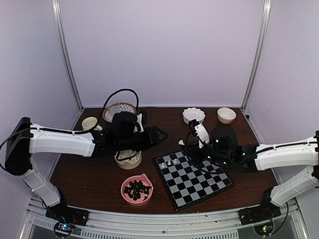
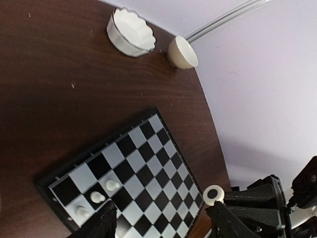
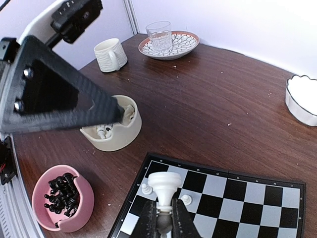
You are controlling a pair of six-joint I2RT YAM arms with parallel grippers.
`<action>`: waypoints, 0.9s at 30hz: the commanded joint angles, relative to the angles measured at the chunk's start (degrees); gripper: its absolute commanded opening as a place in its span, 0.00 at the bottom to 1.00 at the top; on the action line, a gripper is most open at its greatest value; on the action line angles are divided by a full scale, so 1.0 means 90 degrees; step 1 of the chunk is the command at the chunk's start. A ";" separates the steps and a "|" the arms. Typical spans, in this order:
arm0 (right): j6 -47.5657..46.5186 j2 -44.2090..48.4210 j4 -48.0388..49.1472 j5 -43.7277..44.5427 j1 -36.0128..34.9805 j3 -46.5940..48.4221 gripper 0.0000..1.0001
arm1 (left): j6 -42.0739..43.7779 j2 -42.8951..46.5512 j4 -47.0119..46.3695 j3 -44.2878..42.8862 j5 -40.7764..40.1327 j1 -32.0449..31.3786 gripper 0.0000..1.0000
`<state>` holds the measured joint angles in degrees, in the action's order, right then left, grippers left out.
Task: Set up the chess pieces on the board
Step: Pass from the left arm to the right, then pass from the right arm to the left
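White arms (image 1: 62,141), black joints, looping black cables (image 1: 119,90).

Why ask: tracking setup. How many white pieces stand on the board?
3 white pieces, side by side near the board's left corner. The right tool holds a fourth piece; it may hide others.

Black and pale checked board (image 1: 199,181), cream-white chessmen (image 1: 169,162), black chessmen (image 1: 137,189) in a pink bowl (image 1: 123,192)
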<state>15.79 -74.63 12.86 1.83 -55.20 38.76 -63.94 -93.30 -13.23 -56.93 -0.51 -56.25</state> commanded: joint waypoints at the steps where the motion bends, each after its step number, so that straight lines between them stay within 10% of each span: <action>1: -0.0052 0.0229 -0.0236 0.0047 0.0037 0.0062 0.04 | 0.1777 0.0880 0.0520 0.0246 0.0866 0.0516 0.68; 9: -0.0329 0.0194 -0.1140 -0.1185 0.0082 0.0702 0.04 | 0.4799 0.1615 0.1008 0.0308 0.2017 0.0840 0.68; 19: -0.0101 -0.0012 -0.1104 -0.2886 0.0342 0.0877 0.05 | 0.7492 0.1877 -0.0998 0.1769 0.2964 0.0800 0.66; 27: 0.0006 -0.0668 -0.1136 -0.4158 0.0331 0.1230 0.06 | 0.9450 0.2100 -0.0687 0.2326 0.2488 0.0373 0.63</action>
<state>14.90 -78.04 2.76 -27.90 -52.36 47.57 9.93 -76.18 -16.05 -37.56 22.26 -51.42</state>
